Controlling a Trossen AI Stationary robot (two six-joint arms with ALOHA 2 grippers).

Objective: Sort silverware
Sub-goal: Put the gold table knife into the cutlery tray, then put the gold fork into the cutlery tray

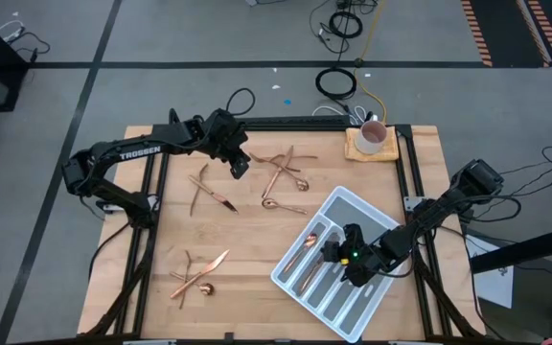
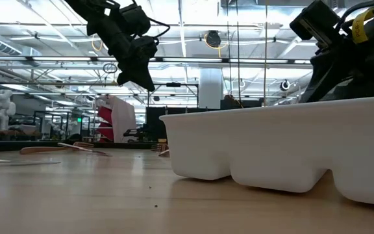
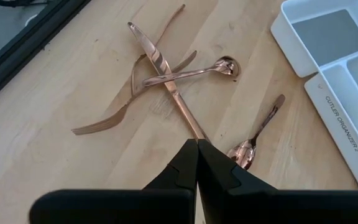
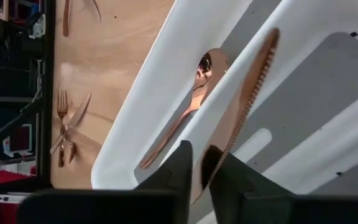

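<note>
The silverware is copper-coloured. A crossed knife (image 3: 164, 70), fork (image 3: 114, 119) and spoon (image 3: 194, 71) lie on the wooden table under my left gripper (image 3: 197, 146), which hangs shut above them (image 1: 241, 167). A second spoon (image 3: 257, 134) lies beside them. The grey-white divided tray (image 1: 353, 206) sits at the near right with a spoon (image 4: 194, 102) lying in one long compartment. My right gripper (image 4: 201, 167) is low over the tray (image 1: 339, 251), opening around a serrated knife (image 4: 244, 106). My right gripper has the knife's middle between its two fingers. The fingers slant down over the tray and lie along the knife. The blade (image 4: 253, 81) reaches out ahead of them over the wall between two long compartments; whether it rests there I cannot tell.
More silverware lies in a pair (image 1: 209, 192) at the far left and in a crossed heap (image 1: 197, 275) at the near left. A pink cup on a wooden board (image 1: 372, 140) stands at the far right corner. Black rails frame the table.
</note>
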